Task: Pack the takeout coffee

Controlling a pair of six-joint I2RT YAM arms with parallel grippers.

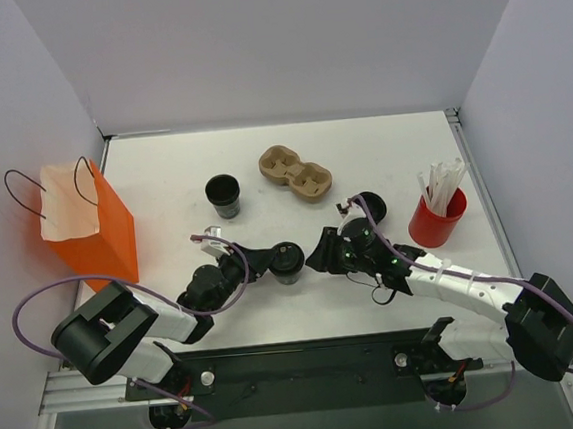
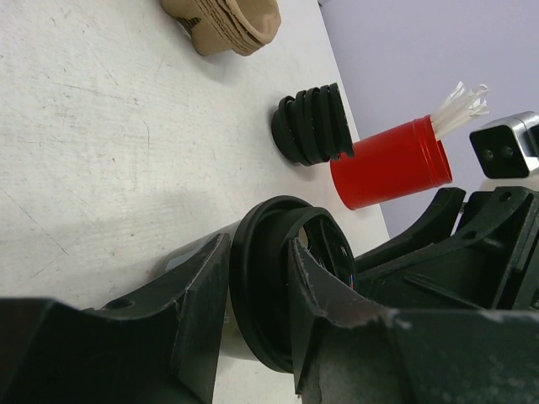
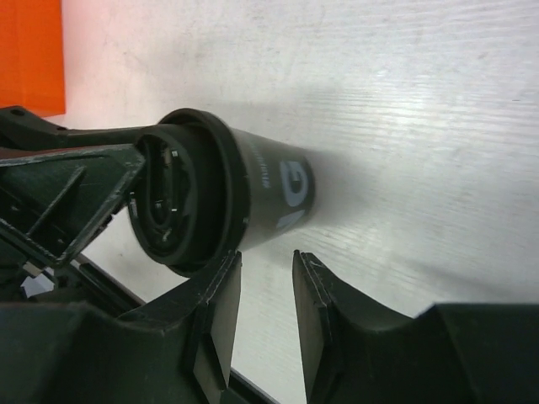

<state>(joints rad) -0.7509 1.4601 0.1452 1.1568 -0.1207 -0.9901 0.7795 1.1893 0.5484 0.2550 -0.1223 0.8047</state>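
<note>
Tight on the takeout coffee (image 3: 274, 189), left gripper (image 2: 259, 286) — lid (image 3: 223, 194) partly hidden; right gripper (image 3: 267, 278) ajar, empty.

The left arm (image 1: 166, 325) and right arm (image 1: 463, 284) had black joints, white links, purple cables (image 1: 34, 307); left gripper (image 2: 259, 246) and right gripper (image 3: 267, 259) were scuffed black.
</note>
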